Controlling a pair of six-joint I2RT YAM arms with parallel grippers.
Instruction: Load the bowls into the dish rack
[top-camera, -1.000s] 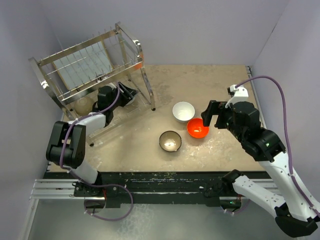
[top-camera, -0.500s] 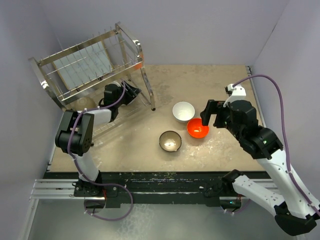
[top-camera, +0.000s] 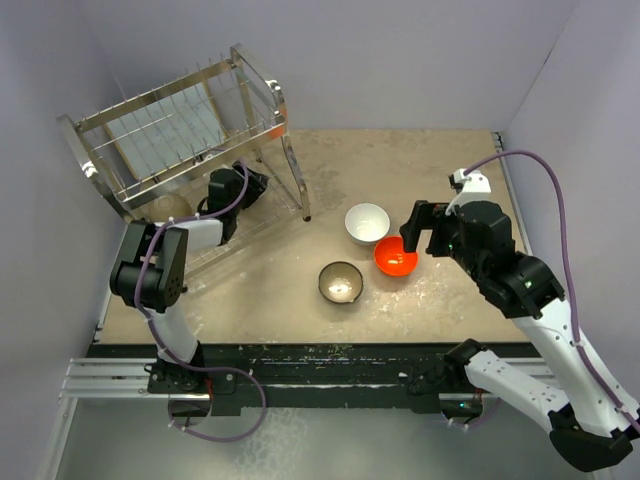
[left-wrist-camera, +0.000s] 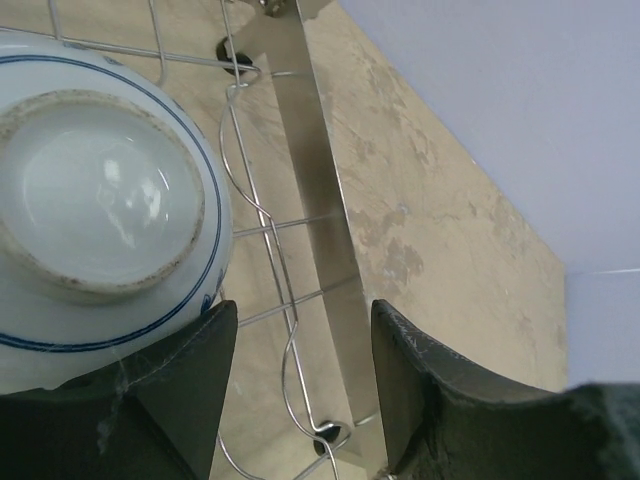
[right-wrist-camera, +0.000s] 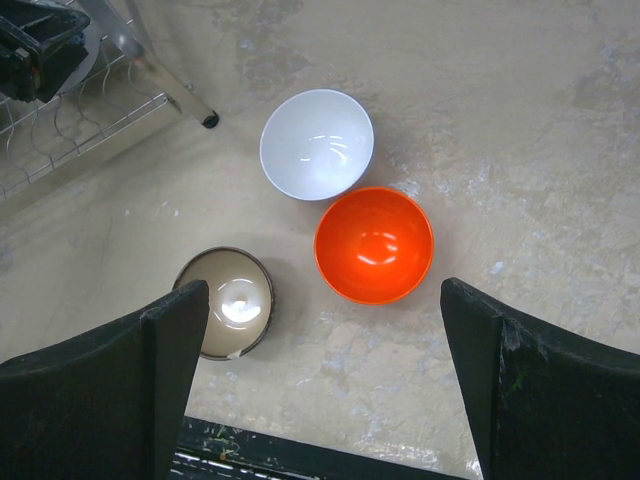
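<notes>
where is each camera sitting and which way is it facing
Top external: above and behind, looking down on table, left arm, right arm, dish rack.
Left wrist: inside the rack, facing the blue-and-white bowl; left fingers at bottom.
Right wrist: high, facing straight down; right fingers either side.
Shared with top: white bowl, orange bowl, brown bowl.

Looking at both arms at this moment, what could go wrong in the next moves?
1. The left pincer is open inside the rack, close beside the upturned blue-and-white bowl; pulling out carelessly could nudge the bowl or catch a wire.
2. The orange bowl and white bowl sit almost touching under the open right pincer; a finger coming down between them may knock one away.
</notes>
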